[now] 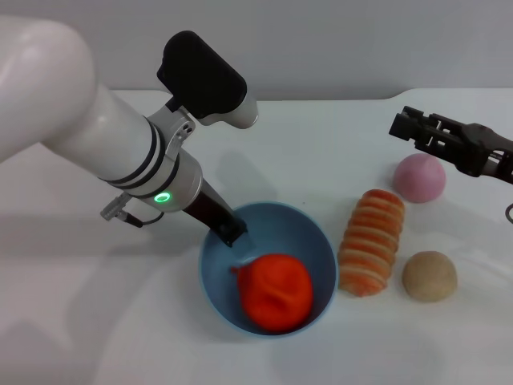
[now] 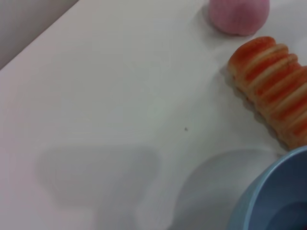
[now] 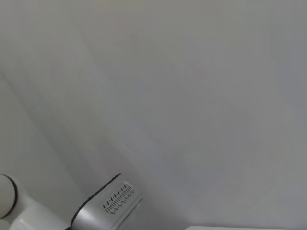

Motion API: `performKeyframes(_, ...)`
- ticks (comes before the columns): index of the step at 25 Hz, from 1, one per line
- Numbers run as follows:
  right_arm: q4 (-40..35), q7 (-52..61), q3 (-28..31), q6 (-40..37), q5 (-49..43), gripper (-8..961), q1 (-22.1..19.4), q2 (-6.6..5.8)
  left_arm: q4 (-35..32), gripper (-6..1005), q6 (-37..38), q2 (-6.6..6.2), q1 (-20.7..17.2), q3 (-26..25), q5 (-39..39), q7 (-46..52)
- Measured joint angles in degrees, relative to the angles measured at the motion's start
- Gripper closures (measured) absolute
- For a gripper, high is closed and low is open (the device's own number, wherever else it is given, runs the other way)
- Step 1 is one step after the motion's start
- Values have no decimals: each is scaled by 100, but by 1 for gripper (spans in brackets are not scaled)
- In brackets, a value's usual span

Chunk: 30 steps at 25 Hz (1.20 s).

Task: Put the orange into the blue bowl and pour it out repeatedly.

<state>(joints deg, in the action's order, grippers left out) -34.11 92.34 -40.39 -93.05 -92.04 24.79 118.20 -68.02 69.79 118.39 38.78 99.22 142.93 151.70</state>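
Nearest the robot, the orange [image 1: 275, 291] is sitting inside the blue bowl [image 1: 313, 233], low against the near wall, so the loading half of the cycle looks done. The left end effector [image 1: 231, 232] is reaching down at a slant from the left and has its shut dark fingers just inside the bowl's far-left rim, not gripping it. The white forearm is angling steeply, its green ring light glowing. Just right of the bowl, a striped bread roll [image 1: 372, 242] is lying on the white counter [image 1: 96, 321], with a tan ball [image 1: 430, 276] beside it and a pink ball [image 1: 418, 178] farther back. Farthest out, the right end effector [image 1: 410, 127] is hovering above the counter's far right, idle; I cannot tell how its fingers are set.
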Motion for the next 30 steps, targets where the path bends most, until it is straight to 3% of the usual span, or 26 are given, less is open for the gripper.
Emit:
performKeyframes(7, 2, -193, -45, 195, -4, 453, -46, 3, -75, 987, -5, -14, -31, -64, 1, 198)
performKeyframes(14, 2, -217, -6, 392, -49, 362, -75, 12, -333, 720, 14, -24, -42, -98, 75, 207)
performKeyframes(20, -39, -508, 165, 750, -41, 367, -194, -8, -1057, 501, -270, -25, -248, -521, 533, 280)
performKeyframes(24, -32, -1004, 418, 907, -27, 366, -291, -1, -1416, 356, -1315, -30, -672, -612, 478, 224)
performKeyframes(26, -6, -1271, 555, 1059, -10, 366, -324, 30, -1416, 327, -1315, -30, -672, -612, 478, 224)
performKeyframes(28, 84, -1538, 664, 1333, 59, 365, -349, 71, -1390, 298, -2931, -15, -1279, -196, 446, 197)
performKeyframes(30, 333, -1925, 725, 1597, 268, 365, -361, 79, -1312, 298, -3751, -18, -1568, 89, 407, 194)
